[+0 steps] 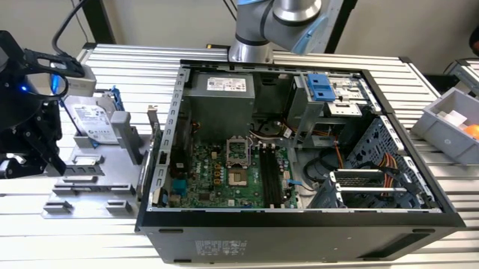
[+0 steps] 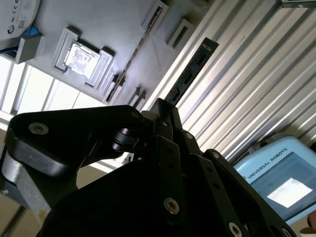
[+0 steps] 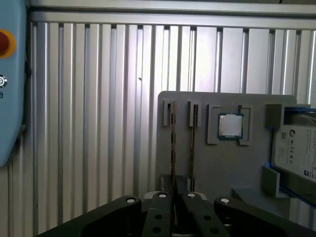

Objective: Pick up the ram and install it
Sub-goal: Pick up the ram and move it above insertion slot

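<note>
The ram point(image 2: 190, 71) is a long, thin dark stick that juts out from between my fingertips, held off the ribbed table. My gripper point(image 2: 165, 111) is shut on one end of it. In the first wrist view the ram point(image 3: 173, 143) shows edge-on as a thin line rising from my gripper point(image 3: 174, 191), in front of the grey fixture plate point(image 3: 207, 158). In the exterior view my gripper point(image 1: 30, 140) hangs at the far left, over the left edge of that plate point(image 1: 90, 185) and well away from the open computer case point(image 1: 299, 218). The dark memory slots point(image 1: 270, 175) lie on the green board inside the case.
On the fixture plate sit a square silver processor chip point(image 3: 230, 125) and a hard drive point(image 1: 93, 120) in a blue frame. A grey bin point(image 1: 452, 120) stands at the exterior view's right. A light blue pendant point(image 2: 281, 173) lies on the table beside my gripper.
</note>
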